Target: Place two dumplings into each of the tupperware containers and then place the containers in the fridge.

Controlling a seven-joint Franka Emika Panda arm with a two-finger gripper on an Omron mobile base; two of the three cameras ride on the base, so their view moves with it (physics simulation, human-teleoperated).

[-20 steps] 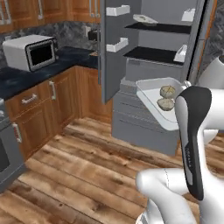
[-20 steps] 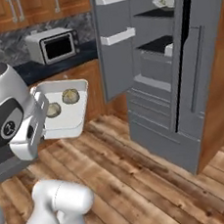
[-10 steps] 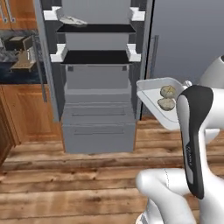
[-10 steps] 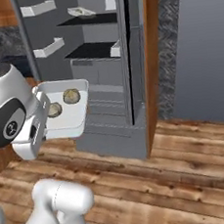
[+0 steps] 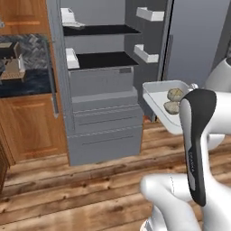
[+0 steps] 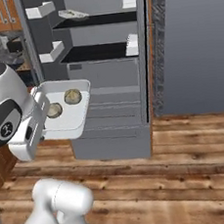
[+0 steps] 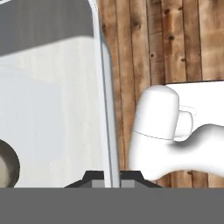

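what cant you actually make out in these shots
- Contents of the tray already on the fridge's top shelf: too small in both base views.
- Tool's grip on the held tray: hidden behind the arm in the left base view; the hand view shows the tool clamped on the rim.
- Second dumpling: cut off by the hand view's left edge, where one dumpling peeks in.
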